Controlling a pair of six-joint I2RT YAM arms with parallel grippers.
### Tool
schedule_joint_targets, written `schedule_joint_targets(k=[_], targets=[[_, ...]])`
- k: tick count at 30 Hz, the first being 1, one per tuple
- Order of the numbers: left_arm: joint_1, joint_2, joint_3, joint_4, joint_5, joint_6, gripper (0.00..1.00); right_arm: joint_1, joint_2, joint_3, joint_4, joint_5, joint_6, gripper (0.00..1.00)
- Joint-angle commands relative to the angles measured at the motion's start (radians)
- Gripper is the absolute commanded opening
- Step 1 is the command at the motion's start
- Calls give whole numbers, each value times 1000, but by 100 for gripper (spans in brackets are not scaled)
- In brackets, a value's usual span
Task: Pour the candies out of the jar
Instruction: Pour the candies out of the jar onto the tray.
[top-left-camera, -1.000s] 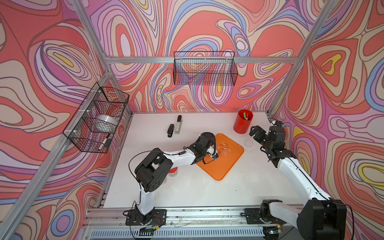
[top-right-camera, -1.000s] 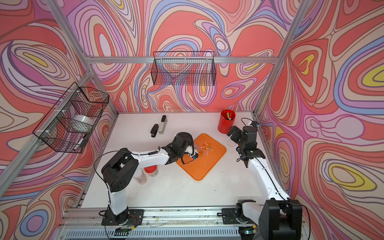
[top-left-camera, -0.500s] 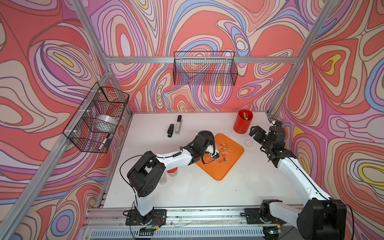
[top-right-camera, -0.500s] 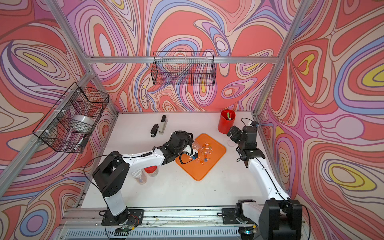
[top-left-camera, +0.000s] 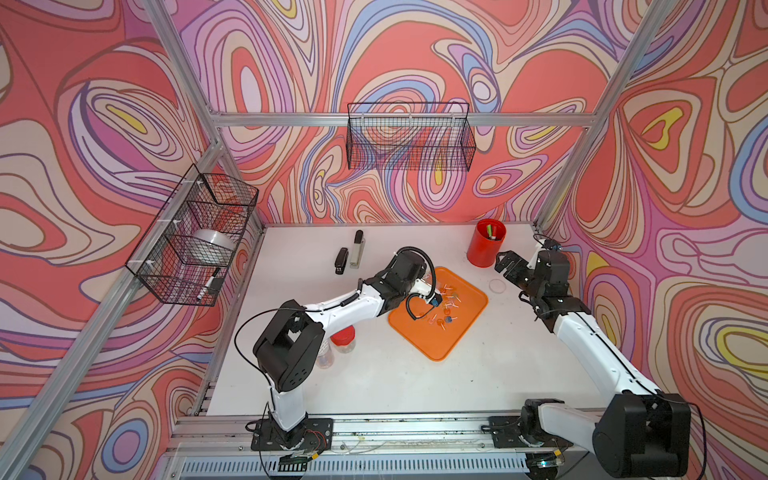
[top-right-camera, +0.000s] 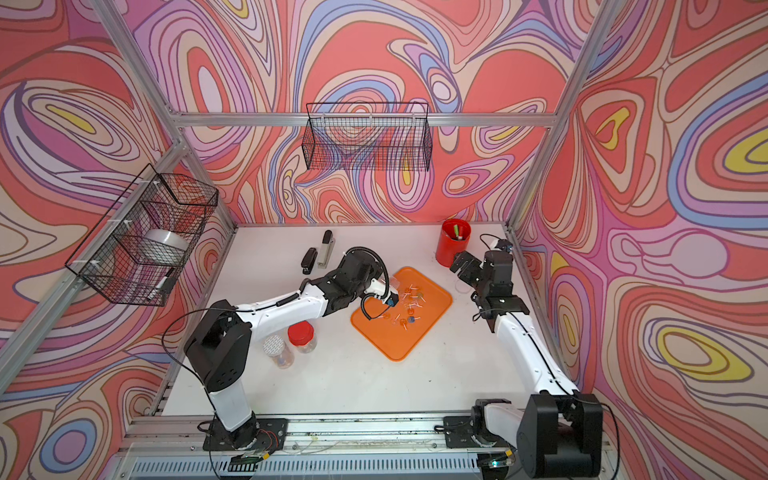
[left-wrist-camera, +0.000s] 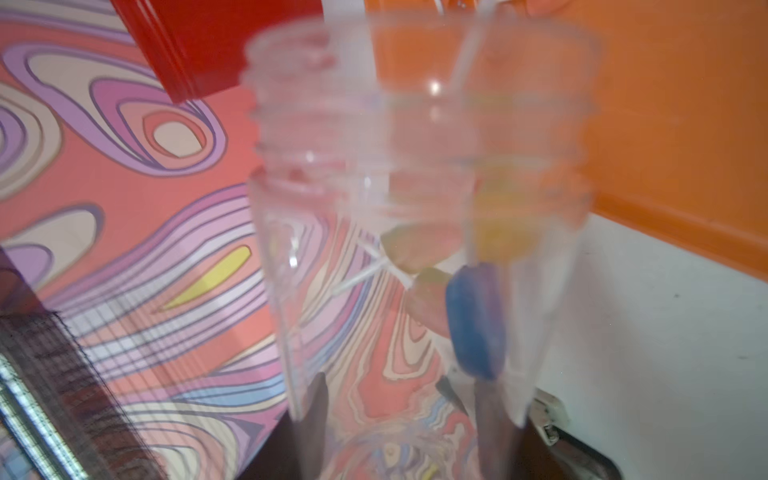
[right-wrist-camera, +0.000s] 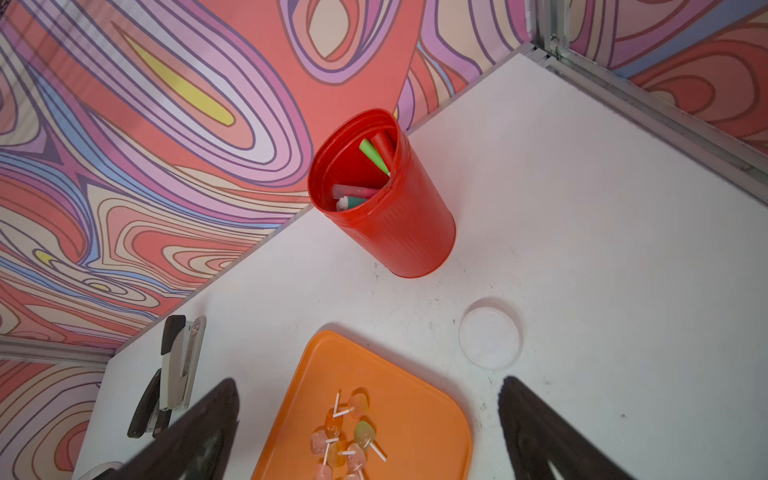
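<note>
Forward, left arm (top-left-camera: 340, 305) outstretched, jar (left-wrist-camera: 415, 166) tipped

- The jar (left-wrist-camera: 415, 208): clear plastic with a threaded neck and no lid, tilted over the back-left edge of the orange tray (top-left-camera: 465, 332), its mouth toward the tray.
- The candies (right-wrist-camera: 345, 436): small lollipops on pale sticks, lying scattered and loose on the tray. A few are inside the jar, among them a blue candy (left-wrist-camera: 476, 324).

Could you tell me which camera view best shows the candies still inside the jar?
The left wrist view: it looks along the clear jar with a few candies inside. Both top views show the jar too small to see into. The right wrist view shows only poured candies on the orange tray.
</note>
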Motion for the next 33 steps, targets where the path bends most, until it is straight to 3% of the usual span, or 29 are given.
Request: schedule_joint_targets(k=[1,6,18,23,33], targets=[[22,9,79,-193,100,-309,0,-5,25,34,38,-71,-17,98],[33,14,100,-270,181,-478,0,-5,57,41,63,-118,-8,98],[33,84,85,-275,129,-455,0,-5,72,35,54,-129,-23,98],[21,112,48,-246,-3,-355,0,-5,74,26,56,-127,-28,98],[-27,146,-29,-88,-281,16,0,-5,78,2,70,-128,-28,98]])
